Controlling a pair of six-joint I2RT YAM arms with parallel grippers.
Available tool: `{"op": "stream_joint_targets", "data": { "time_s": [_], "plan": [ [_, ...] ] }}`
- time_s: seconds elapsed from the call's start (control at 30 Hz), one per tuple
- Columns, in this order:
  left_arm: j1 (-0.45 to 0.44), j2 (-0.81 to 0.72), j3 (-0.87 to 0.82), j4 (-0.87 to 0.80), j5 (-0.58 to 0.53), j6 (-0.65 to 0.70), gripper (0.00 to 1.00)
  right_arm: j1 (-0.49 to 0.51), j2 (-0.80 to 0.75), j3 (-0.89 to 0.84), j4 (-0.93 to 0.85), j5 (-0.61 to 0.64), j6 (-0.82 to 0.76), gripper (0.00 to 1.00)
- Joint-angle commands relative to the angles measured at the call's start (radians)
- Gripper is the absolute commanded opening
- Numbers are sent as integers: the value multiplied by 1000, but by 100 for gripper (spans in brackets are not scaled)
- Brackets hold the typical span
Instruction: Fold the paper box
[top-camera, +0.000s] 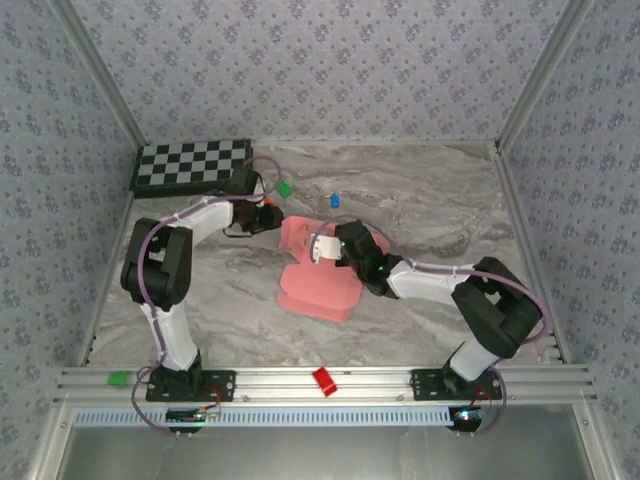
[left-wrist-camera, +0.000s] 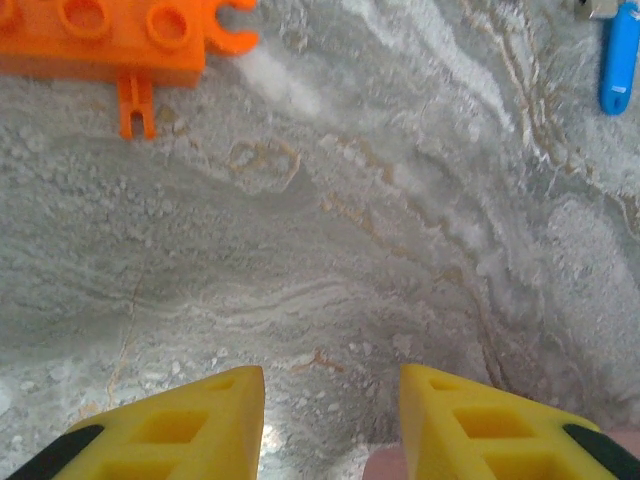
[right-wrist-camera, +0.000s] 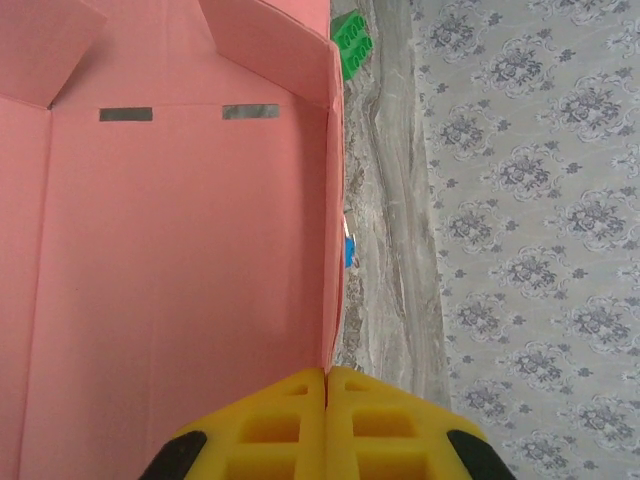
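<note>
Paper box (top-camera: 320, 290) at mid-tabletop (top-camera: 440, 200), partly folded, side walls raised. Right fingers (right-wrist-camera: 280, 420) pressed together, pinching the edge of one upright pink wall. Left fingers (left-wrist-camera: 200, 420) parted a moderate way over bare marbled surface, gripping nothing, just beside the box's far left corner. Orange brick (left-wrist-camera: 110, 35) ahead of them, blue piece (left-wrist-camera: 620, 60) off to the side, green brick (right-wrist-camera: 350, 40) beyond the box.
</note>
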Motion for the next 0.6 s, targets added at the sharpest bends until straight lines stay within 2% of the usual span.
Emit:
{"op": "stream_joint_targets", "data": {
  "time_s": [0.0, 0.2, 0.4, 0.57],
  "plan": [
    [15, -53, -43, 34, 94, 32, 39, 6, 17, -1, 27, 28, -20, 0],
    [16, -63, -75, 71, 191, 74, 39, 9, 21, -3, 46, 29, -27, 0],
    [31, -79, -120, 134, 189, 42, 39, 15, 23, -26, 97, 49, -52, 0],
    [51, -81, -141, 178, 200, 5, 39, 25, 57, -61, 233, 103, -121, 0]
  ]
}}
